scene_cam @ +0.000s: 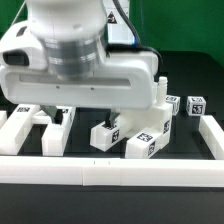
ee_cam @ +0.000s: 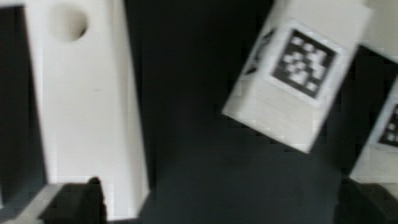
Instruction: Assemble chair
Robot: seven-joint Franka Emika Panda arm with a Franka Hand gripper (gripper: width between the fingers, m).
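The chair lies in loose white tagged parts on the black table. In the exterior view a long white bar [scene_cam: 57, 135] and a frame piece [scene_cam: 22, 125] lie at the exterior view's left. Two tagged blocks [scene_cam: 105, 135] [scene_cam: 148, 141] lie in the middle, and small cubes [scene_cam: 196, 104] sit at the right. My gripper [scene_cam: 85, 113] hangs low over the bar and blocks, its fingers mostly hidden under the big hand. In the wrist view my gripper [ee_cam: 217, 212] is open and holds nothing. The bar with a round hole [ee_cam: 80, 110] lies beside one fingertip [ee_cam: 80, 200]. A tagged block [ee_cam: 290, 75] lies apart from it.
Low white border rails run along the front [scene_cam: 110, 172] and the exterior view's right side [scene_cam: 212, 135]. Another tagged part shows at the wrist view's edge [ee_cam: 381, 135]. An upright white part [scene_cam: 160, 98] stands behind the blocks.
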